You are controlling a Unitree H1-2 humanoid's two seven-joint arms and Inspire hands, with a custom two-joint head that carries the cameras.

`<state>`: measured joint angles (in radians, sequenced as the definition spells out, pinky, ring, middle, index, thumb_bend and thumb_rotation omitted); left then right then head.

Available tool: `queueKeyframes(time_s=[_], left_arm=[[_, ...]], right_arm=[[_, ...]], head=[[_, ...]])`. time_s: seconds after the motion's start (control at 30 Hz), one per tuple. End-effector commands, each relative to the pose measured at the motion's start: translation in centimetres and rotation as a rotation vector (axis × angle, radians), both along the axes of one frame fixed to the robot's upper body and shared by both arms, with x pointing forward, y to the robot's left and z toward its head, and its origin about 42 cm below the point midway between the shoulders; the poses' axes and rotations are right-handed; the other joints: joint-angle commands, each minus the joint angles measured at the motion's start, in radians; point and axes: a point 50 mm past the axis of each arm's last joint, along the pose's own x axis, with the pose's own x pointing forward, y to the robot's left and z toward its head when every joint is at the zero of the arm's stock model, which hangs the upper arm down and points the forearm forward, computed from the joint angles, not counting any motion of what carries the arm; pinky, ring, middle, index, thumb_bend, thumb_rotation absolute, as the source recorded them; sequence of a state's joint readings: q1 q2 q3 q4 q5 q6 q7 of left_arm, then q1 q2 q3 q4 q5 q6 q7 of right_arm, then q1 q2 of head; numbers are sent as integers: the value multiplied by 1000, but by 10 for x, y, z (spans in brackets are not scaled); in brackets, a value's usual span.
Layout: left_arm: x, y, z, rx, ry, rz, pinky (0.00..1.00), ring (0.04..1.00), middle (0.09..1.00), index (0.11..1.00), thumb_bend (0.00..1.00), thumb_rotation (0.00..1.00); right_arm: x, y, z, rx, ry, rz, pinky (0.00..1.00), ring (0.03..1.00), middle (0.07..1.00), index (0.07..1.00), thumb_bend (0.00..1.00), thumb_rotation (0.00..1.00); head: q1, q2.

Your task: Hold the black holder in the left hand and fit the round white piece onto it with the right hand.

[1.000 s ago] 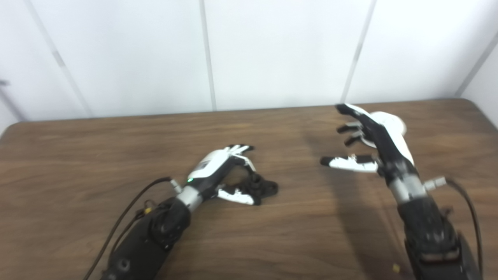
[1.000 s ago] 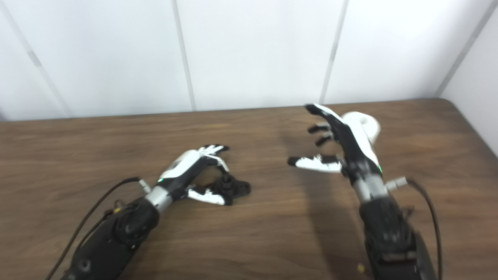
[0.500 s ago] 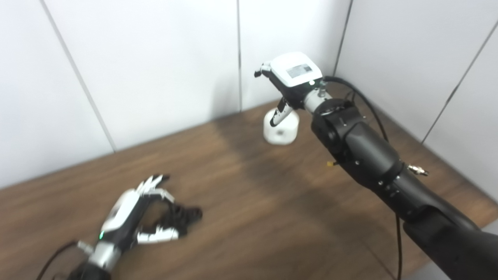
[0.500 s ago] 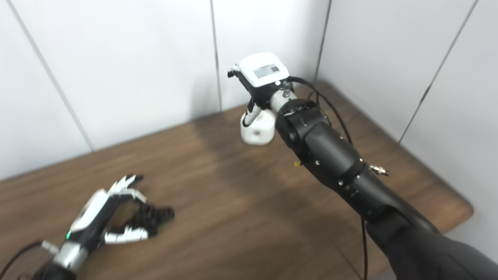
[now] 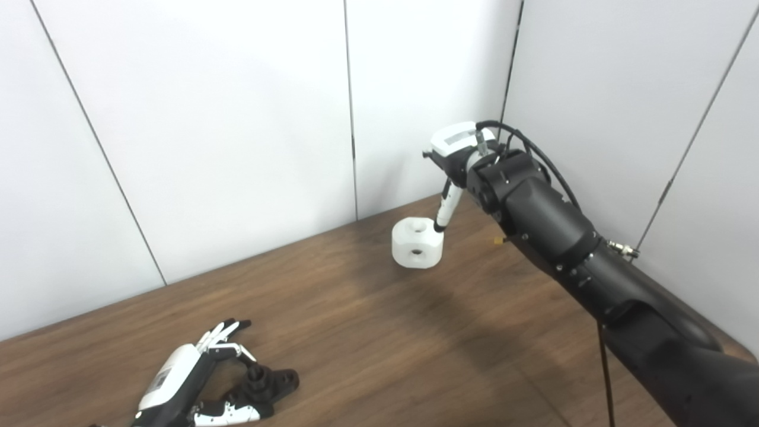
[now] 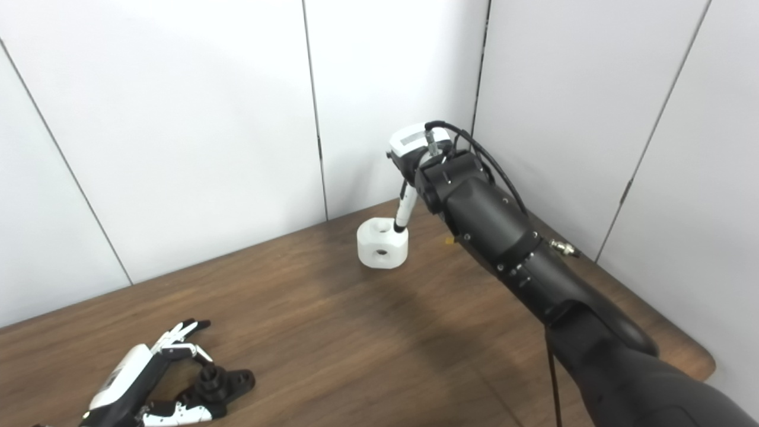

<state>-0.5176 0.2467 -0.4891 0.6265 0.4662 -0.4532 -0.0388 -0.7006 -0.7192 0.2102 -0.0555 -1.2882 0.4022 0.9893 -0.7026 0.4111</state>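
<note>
Two hands busy: left hand [image 5: 178,394] cupping black holder [image 5: 264,385] out on the tabletop, right hand [image 5: 453,166] reaching white piece [image 5: 417,243] at far corner, grip unclear. Risk: knocking it off.

White panelled walls [image 5: 225,130] with thin dark seams met in a corner behind a brown wooden table [image 5: 385,332].

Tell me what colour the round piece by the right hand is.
White, clearest in the left eye view: round piece.
</note>
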Motion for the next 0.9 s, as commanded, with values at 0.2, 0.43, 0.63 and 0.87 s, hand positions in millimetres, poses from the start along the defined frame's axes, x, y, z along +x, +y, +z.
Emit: queueKeyframes(time_s=[0.2,0.43,0.63,0.87], left_arm=[[-35,47,-67,200,224,76,1000,1000,940,482,524,55],[-37,48,-67,192,229,82,1000,1000,938,482,523,55],[-38,48,-67,197,226,83,1000,1000,937,482,524,55],[-39,48,-68,189,257,76,1000,1000,947,483,524,56]], right_arm=[[5,-2,32,153,0,-37,858,1000,1000,924,1000,517],[7,-3,28,200,23,-50,869,1000,1000,902,1000,478],[13,-5,19,192,19,-51,885,1000,1000,907,1000,460],[18,-10,8,179,-62,-29,947,1000,1000,928,987,408]], head=[[-2,2],[12,13],[19,16],[26,16]])
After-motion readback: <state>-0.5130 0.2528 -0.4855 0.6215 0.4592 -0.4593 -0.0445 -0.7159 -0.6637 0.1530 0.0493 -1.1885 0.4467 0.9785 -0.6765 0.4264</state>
